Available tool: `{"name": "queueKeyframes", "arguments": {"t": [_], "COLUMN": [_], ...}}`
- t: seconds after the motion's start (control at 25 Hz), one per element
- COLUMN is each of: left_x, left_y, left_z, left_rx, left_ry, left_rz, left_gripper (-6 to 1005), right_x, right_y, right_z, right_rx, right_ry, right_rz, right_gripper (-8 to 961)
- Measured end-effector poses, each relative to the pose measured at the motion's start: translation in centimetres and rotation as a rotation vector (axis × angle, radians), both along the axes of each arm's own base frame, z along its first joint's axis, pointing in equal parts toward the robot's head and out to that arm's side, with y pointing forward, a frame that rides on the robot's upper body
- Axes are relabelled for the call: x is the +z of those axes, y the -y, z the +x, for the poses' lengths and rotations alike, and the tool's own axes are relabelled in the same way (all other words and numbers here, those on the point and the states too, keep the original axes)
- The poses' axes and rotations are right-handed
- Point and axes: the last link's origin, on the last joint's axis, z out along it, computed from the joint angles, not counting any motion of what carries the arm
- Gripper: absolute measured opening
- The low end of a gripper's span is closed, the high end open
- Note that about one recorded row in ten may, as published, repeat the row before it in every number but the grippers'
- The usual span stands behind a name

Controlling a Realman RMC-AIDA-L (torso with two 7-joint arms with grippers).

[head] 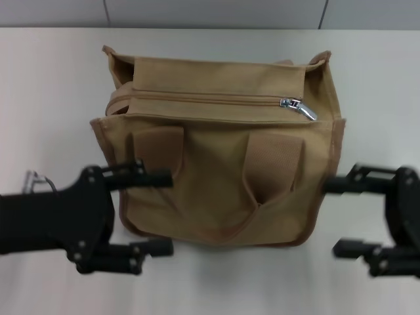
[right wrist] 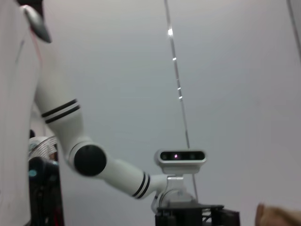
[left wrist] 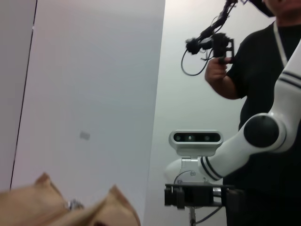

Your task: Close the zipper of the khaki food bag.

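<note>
The khaki food bag [head: 223, 164] stands upright in the middle of the white table, handles hanging down its near face. The zipper [head: 210, 99] runs across its top, and the silver pull tab [head: 298, 107] lies near the bag's right end. My left gripper [head: 157, 211] is open beside the bag's lower left side, its upper finger [head: 147, 176] close to the bag wall. My right gripper [head: 338, 216] is open just right of the bag's lower right corner. The left wrist view shows the bag's top flaps [left wrist: 51, 209] and the pull tab [left wrist: 74, 205].
The white table [head: 52, 98] runs to a grey wall at the back. The small metal piece at the far left is part of my left gripper. A person in black [left wrist: 268, 84] holding a hand-held device stands behind the robot in the left wrist view.
</note>
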Motion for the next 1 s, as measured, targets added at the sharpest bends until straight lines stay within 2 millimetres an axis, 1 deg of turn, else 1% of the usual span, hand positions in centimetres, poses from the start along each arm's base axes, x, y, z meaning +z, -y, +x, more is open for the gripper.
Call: {"name": "queueKeyframes", "arguments": {"t": [0.2,0.24,0.28,0.32,0.4,0.52,0.76,1.0], "left_x": [-2.8,-2.8,-4.1,-4.5,-4.9,-5.2,-5.3,-5.2], "left_y": [0.6,0.6,0.7,0.7,0.8,0.9,1.2,1.5], "left_z": [-1.6,-1.6,-2.2,-2.4,-2.6,-2.8,-2.8,-2.9], "left_rx": [0.066,0.066,0.086,0.091,0.093,0.095,0.086,0.079], "left_ry": [-0.064,-0.064,-0.115,-0.140,-0.158,-0.184,-0.191,-0.185], "left_rz": [0.005,0.005,0.017,0.019,0.016,-0.001,-0.024,-0.036], "left_gripper": [827,827,827,827,826,826,825,824], "right_x": [-3.2,-3.8,-4.8,-4.8,-5.6,-6.1,-6.7,-6.9], "right_y": [0.1,0.1,0.1,0.1,0.1,0.1,0.1,0.0], "right_z": [0.6,0.8,1.3,1.3,1.6,1.8,2.1,2.1], "right_rx": [-0.032,-0.042,-0.063,-0.063,-0.079,-0.087,-0.091,-0.092], "right_ry": [0.114,0.138,0.171,0.171,0.189,0.206,0.238,0.243], "right_rz": [-0.029,-0.024,-0.013,-0.013,-0.004,0.007,0.012,0.013], "right_gripper": [694,694,694,694,694,694,694,694]}}
